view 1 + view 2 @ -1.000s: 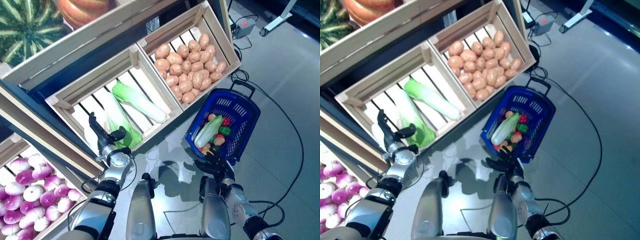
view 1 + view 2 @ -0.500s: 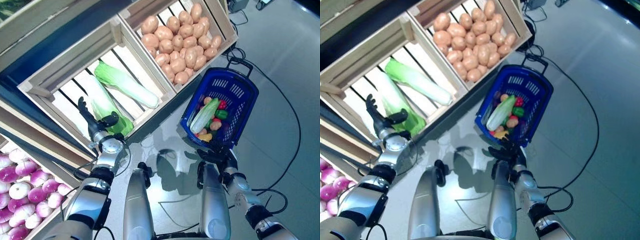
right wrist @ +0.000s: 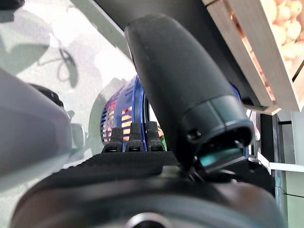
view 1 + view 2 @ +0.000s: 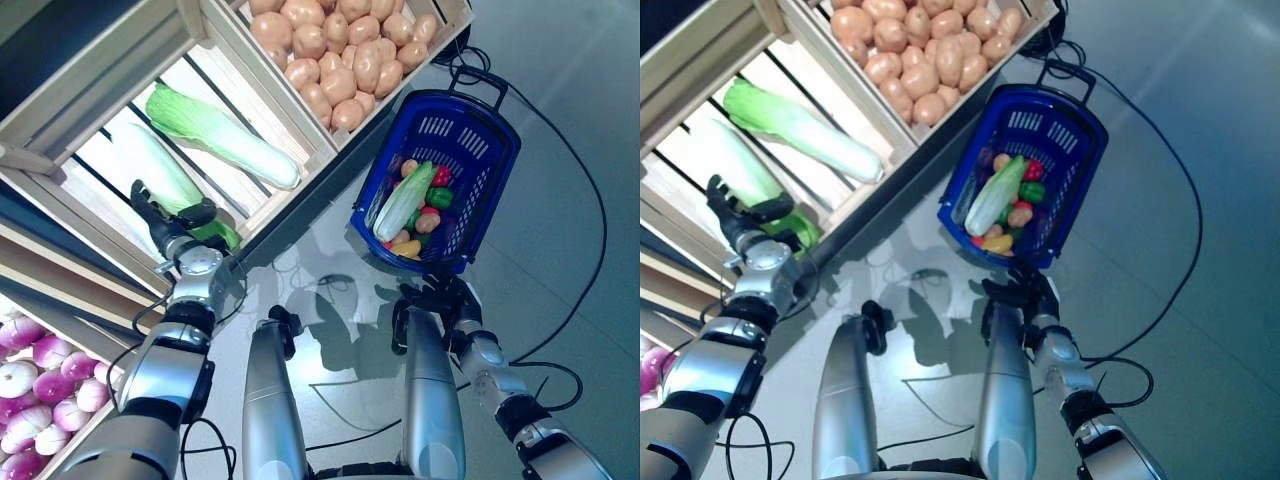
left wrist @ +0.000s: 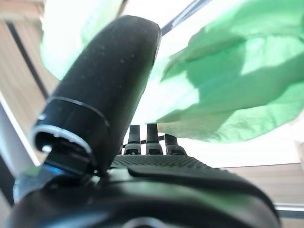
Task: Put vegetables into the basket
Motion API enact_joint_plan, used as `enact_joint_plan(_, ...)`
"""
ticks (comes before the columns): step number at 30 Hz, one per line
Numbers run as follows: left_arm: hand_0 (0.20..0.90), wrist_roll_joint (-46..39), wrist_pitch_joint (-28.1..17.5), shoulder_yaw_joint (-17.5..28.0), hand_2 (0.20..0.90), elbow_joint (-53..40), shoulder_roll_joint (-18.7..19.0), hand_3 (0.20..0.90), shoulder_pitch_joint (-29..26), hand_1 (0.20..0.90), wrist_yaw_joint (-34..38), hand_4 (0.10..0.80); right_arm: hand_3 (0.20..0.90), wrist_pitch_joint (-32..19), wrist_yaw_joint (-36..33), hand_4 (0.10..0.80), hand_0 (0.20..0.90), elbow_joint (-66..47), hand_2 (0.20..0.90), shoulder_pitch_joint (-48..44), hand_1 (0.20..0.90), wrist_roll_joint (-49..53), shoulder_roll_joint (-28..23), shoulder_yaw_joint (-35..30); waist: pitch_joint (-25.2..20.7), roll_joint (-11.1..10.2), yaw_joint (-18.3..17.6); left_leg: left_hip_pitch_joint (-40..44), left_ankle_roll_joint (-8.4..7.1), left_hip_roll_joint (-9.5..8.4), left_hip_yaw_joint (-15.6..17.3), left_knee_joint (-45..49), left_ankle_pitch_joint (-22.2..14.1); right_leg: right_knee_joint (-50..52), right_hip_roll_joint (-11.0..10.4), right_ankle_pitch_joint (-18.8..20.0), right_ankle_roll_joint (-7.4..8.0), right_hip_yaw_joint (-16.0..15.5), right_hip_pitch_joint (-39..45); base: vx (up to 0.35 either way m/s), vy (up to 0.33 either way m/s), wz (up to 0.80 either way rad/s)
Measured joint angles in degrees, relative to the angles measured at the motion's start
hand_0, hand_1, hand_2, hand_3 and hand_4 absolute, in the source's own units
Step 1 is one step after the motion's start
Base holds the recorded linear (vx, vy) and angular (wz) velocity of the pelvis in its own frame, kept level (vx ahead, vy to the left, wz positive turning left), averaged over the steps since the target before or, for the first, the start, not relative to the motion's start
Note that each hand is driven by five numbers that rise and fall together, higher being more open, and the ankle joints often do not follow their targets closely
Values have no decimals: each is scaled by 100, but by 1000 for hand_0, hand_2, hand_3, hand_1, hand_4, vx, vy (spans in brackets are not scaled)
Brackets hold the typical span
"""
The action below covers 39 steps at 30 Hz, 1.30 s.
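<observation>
The blue plastic basket [image 4: 478,118] stands on the grey floor below the wooden stand. In it lie a long pale-green cabbage [image 4: 403,200], a red and a green pepper, a potato and a yellow piece. My left hand [image 4: 165,228] is in the upper left crate, open, with its straight fingers against a long green-and-white cabbage [image 4: 165,180]. The left wrist view shows the thumb [image 5: 109,85] straight beside the green leaf [image 5: 228,85]. My right hand [image 4: 435,298] is open just outside the basket's near rim. Its wrist view shows the thumb [image 3: 180,85] and the basket's wall [image 3: 118,118].
The wooden stand's crates [image 4: 120,60] slope toward me at the upper left, and their front rail [image 4: 300,185] runs close to the basket's left side. Grey floor [image 4: 570,280] lies to the right of the basket.
The camera has tilted down, so the whole picture has slid upward. Both hands have moved lower, the left at the cabbage and the right by the basket's rim.
</observation>
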Motion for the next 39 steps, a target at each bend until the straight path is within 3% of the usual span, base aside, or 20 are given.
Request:
enact_joint_plan(15, 900, -567, 463, -143, 900, 468, 485, 900, -711, 900, -465, 800, 900, 0, -46, 800, 900, 29, 900, -454, 900, 77, -69, 2, 59, -27, -5, -648, -24, -3, -135, 273, -69, 299, 36, -31, -38, -11, -644, -25, -18, 1)
enact_joint_plan(16, 900, -599, 525, -151, 900, 479, 542, 900, -769, 900, -520, 800, 900, 3, -48, 800, 900, 23, 900, -478, 900, 151, -111, 14, 60, -28, -14, -750, 58, -53, -143, 677, -144, 300, -5, -31, -39, -21, -712, -32, -27, -12)
enact_joint_plan(17, 900, -638, 624, -153, 900, 498, 566, 900, -772, 900, -522, 800, 900, 9, -48, 800, 900, 19, 900, -523, 900, 208, -179, 30, 61, 19, 22, -736, 225, -39, -53, 1396, -452, 333, -1, -29, -33, -19, -763, -30, -27, -32)
enact_joint_plan(18, 900, -663, 715, -136, 900, 562, 562, 900, -812, 900, -531, 800, 900, -5, -50, 800, 900, -4, 900, -554, 900, 212, -243, 6, 54, 139, 37, -629, 159, 19, -84, 1319, -962, 510, 36, -42, -65, -24, -835, -25, -24, -8)
enact_joint_plan(19, 900, -677, 797, -166, 900, 579, 586, 900, -864, 900, -721, 800, 900, -30, -78, 800, 900, -17, 900, -493, 900, 220, -248, -34, 52, 116, 12, -698, 183, 72, 35, 1340, -947, 1356, 25, -295, -333, 92, -886, -20, -20, 26)
enact_joint_plan(20, 900, -679, 803, -221, 900, 572, 617, 900, -926, 900, -824, 800, 900, -46, -88, 800, 900, -26, 900, -481, 900, 220, -247, -49, 53, 103, -20, -732, 173, 101, 60, 1345, -945, 1509, 31, -435, -394, 97, -793, -17, -15, 57)
enact_joint_plan(21, 429, -692, 790, -253, 429, 466, 727, 429, -959, 429, -1073, 486, 900, -52, -98, 800, 900, -61, 900, -512, 900, 222, -273, -69, 71, 27, -71, -836, 133, 128, 137, 1426, -960, 1339, -1, -894, -116, 71, -668, -9, -7, 25)
enact_joint_plan(22, 300, -786, 773, -234, 300, 434, 824, 300, -938, 300, -1140, 400, 900, -42, -96, 800, 900, -65, 900, -598, 900, 222, -298, -70, 66, 38, -45, -834, 204, 153, 67, 1764, -1103, 1354, 31, -894, -118, 25, -733, -6, -5, 7)
enact_joint_plan(23, 300, -925, 784, -196, 300, 428, 884, 300, -945, 300, -1191, 400, 900, -43, -96, 800, 900, -76, 900, -600, 900, 224, -309, -72, 71, 30, -44, -637, -1, 133, 47, 1771, -1296, 1356, 33, -893, -118, 6, -743, 8, 1, -13)
enact_joint_plan(30, 300, -1346, 828, -123, 300, 391, 944, 300, -704, 300, -1533, 400, 900, -47, -97, 800, 900, -202, 900, -286, 900, 228, -317, -143, 71, 16, -48, -457, 117, 140, 53, 1768, -1355, 1289, 32, -854, -149, 1, -511, 25, 0, 3)
enact_joint_plan(39, 300, -1342, 915, -74, 300, 342, 794, 300, -200, 300, -1724, 400, 900, -22, -96, 800, 900, -195, 900, -73, 900, 229, -245, -138, 74, -3, -55, 460, 28, 206, 191, 1232, -1399, 897, 49, -900, -164, -90, 317, 32, -10, -3)
